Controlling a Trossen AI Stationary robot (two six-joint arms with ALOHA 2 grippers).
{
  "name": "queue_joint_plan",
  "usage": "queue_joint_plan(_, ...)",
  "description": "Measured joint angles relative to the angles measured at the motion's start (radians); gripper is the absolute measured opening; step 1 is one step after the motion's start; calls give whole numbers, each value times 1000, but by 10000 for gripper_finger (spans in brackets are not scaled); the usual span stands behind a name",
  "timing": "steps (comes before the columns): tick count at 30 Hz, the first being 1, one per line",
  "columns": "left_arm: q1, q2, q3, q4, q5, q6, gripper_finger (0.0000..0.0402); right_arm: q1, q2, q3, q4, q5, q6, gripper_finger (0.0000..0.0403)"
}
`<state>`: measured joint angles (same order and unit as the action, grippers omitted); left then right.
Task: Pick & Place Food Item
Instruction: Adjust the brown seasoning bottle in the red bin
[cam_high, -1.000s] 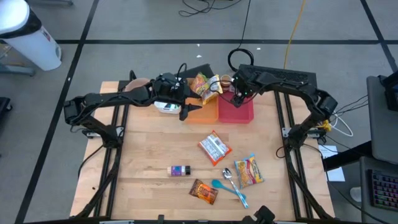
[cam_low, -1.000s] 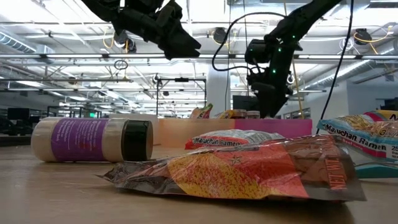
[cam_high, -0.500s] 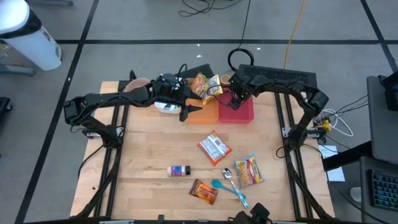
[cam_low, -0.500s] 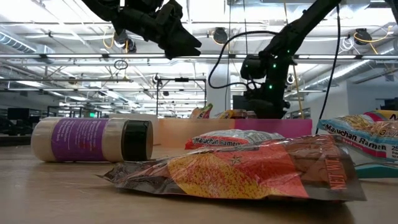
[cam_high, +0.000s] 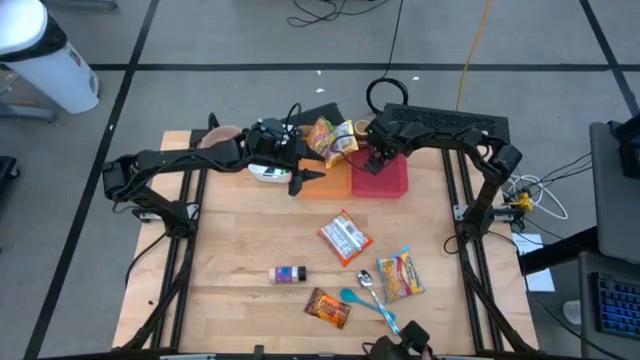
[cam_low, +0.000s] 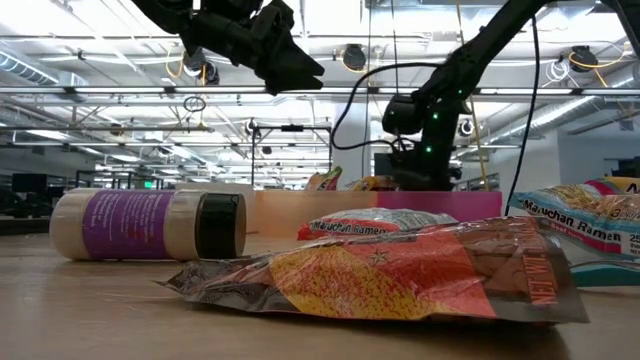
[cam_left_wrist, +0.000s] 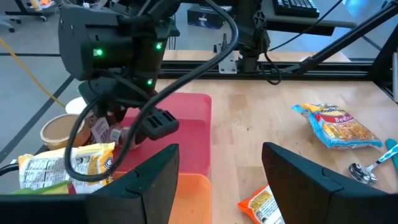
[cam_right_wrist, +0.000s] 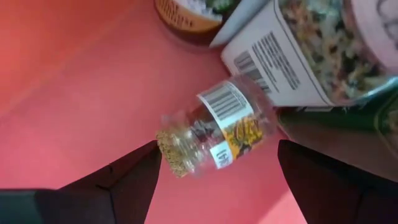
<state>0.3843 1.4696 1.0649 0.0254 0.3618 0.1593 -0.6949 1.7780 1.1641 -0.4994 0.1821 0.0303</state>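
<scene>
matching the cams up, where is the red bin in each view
High view: red bin at the table's far edge, right gripper over it.
Low view: its pink wall in the background.
Left wrist view: centre-left.
Right wrist view: its floor fills the picture.
Shared landmark: the right gripper.

Both arms were matte black, built of slim tubular links joined by blocky, rounded joint housings, and each rose from a black frame of rails along the sides of the worktop. The right gripper (cam_left_wrist: 134, 127) hung from a boxy black wrist housing lit by small green lamps, with a thick black cable looping out of it and round below. The left gripper (cam_left_wrist: 217, 180) ended in two broad, flat, dark fingers with angular edges.
</scene>
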Motion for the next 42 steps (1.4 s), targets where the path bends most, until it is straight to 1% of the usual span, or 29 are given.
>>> queue_joint_plan(3,0,0,0,0,0,0,239,0,0,0,18,-9,10,313)
queue_joint_plan(6,0,0,0,0,0,0,239,0,0,0,18,-55,10,313)
queue_joint_plan(10,0,0,0,-2,0,0,239,3,0,0,18,-58,-6,313)
queue_joint_plan(14,0,0,0,-9,-1,1,239,3,0,0,18,-138,5,313)
queue_joint_plan(17,0,0,0,-17,-1,1,239,11,-2,1,18,-176,8,313)
queue_joint_plan(21,0,0,0,-23,-2,3,239,44,1,1,8,-187,-66,313)
queue_joint_plan(23,0,0,0,-23,-2,3,239,63,0,1,5,-177,-114,313)
queue_joint_plan(29,0,0,0,-23,-2,2,239,123,-1,1,-32,-25,-205,313)
queue_joint_plan(33,0,0,0,-23,-2,3,239,162,-5,0,-51,56,-330,313)
queue_joint_plan(36,0,0,0,-23,-2,13,239,184,-5,0,-34,81,-470,313)
queue_joint_plan(38,0,0,0,-23,-2,12,239,193,-5,0,1,79,-550,313)
queue_joint_plan(42,-1,0,0,-23,-2,10,239,192,-5,0,95,79,-644,313)
